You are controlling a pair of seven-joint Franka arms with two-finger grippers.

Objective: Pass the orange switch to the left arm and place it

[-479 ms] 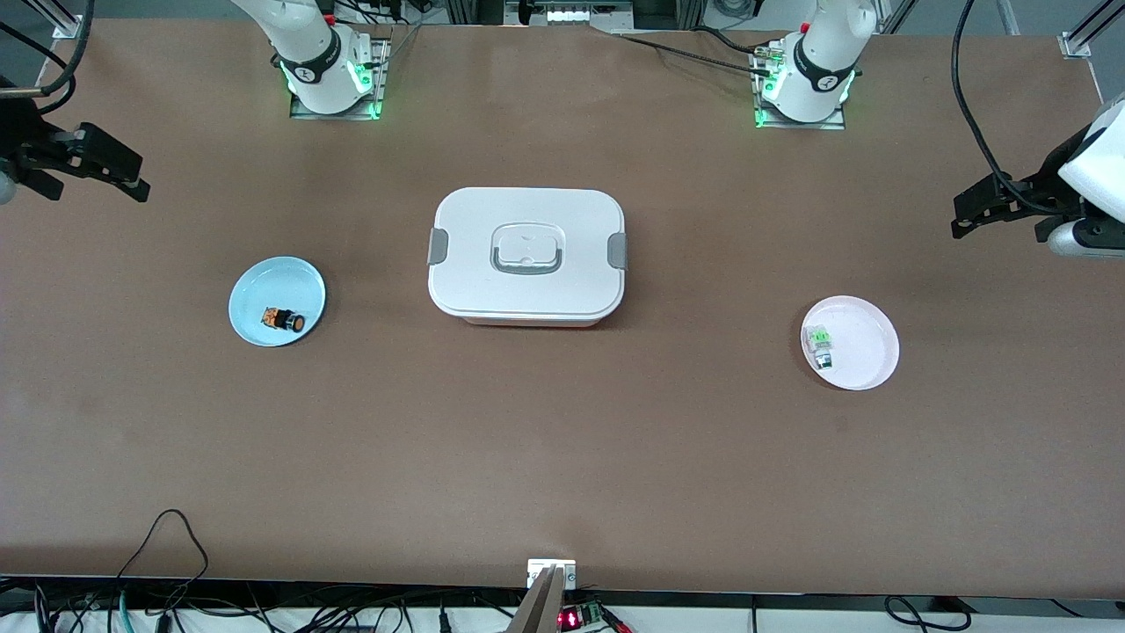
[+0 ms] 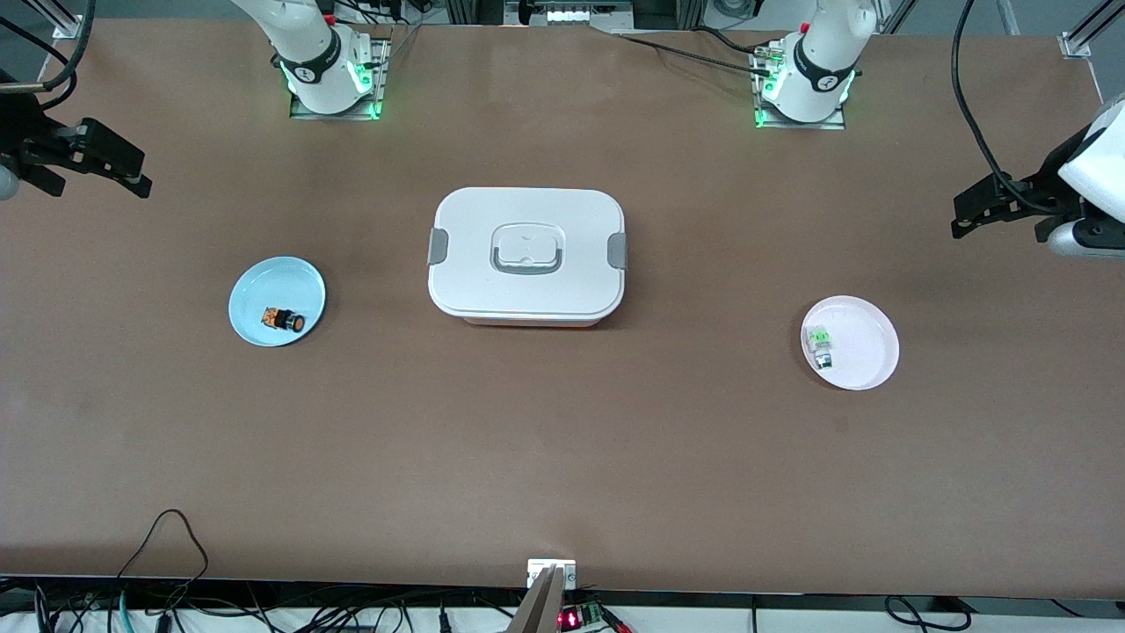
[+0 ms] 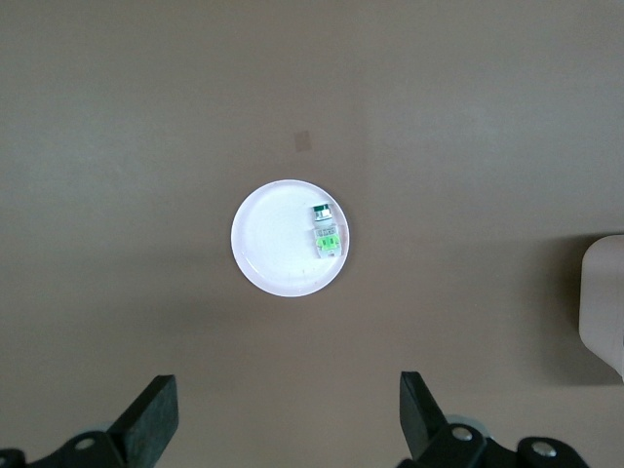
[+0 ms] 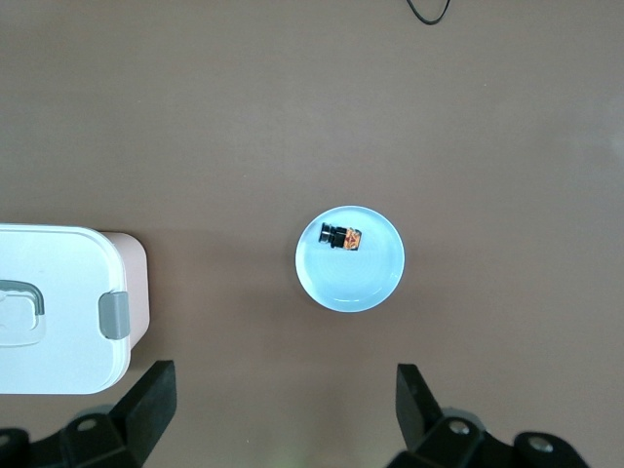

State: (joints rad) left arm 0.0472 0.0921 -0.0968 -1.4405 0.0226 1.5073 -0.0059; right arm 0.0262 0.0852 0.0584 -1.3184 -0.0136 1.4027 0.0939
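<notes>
orange switch (image 2: 283,319): in blue dish (image 2: 255,293), twd R-arm table end
box (image 2: 526,255): table centre
R gripper (image 2: 136,180): fingers apart, empty, over R-end edge
L gripper (image 2: 965,220): fingers apart, empty, over L-end edge

box (image 3: 604,307): cut off at left wrist view's edge | green switch (image 2: 821,345) markings: too small to read

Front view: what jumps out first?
The big white box in the table's middle. Toward the right arm's end, a blue plate holds the orange switch; toward the left arm's end, a pink plate holds a green and white switch.
</notes>
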